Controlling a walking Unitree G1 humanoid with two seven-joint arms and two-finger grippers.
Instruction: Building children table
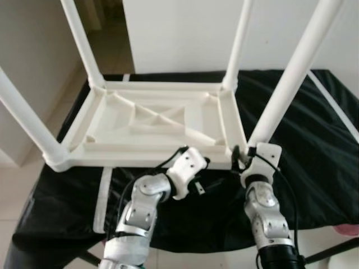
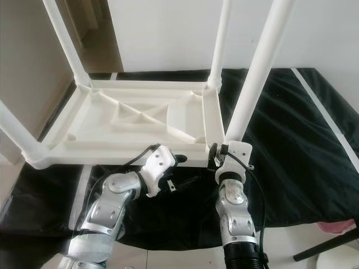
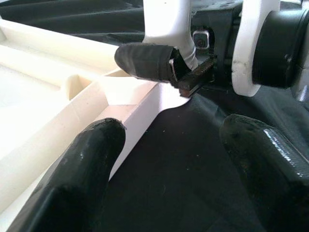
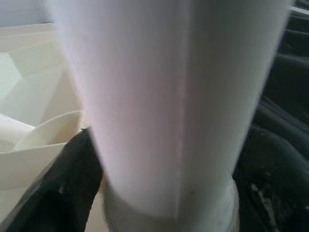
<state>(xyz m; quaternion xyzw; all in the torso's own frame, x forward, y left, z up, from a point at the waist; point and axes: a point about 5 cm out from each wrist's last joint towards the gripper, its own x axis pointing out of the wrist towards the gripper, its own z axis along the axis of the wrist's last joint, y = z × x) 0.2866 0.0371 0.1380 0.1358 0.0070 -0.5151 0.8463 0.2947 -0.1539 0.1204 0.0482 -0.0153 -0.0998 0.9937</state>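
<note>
A white plastic children's table (image 1: 140, 158) lies upside down on a black cloth, its legs pointing up. My right gripper (image 1: 242, 157) is shut on the near right leg (image 1: 286, 84) at its base, where the leg meets the corner socket. In the right wrist view the leg (image 4: 169, 96) sits between the black fingers (image 4: 63, 193). My left gripper (image 3: 174, 169) is open, low beside the table's front rim (image 3: 140, 111) near that same corner, with only black cloth between its fingers. The right gripper's ridged fingertip (image 3: 145, 60) presses on the leg (image 3: 166, 19).
The black cloth (image 1: 314, 151) covers a low surface whose edges drop to a pale tiled floor. Three other legs (image 1: 81, 42) stand up at the remaining corners. A white wall rises behind. A pink object (image 1: 345, 230) lies at the near right.
</note>
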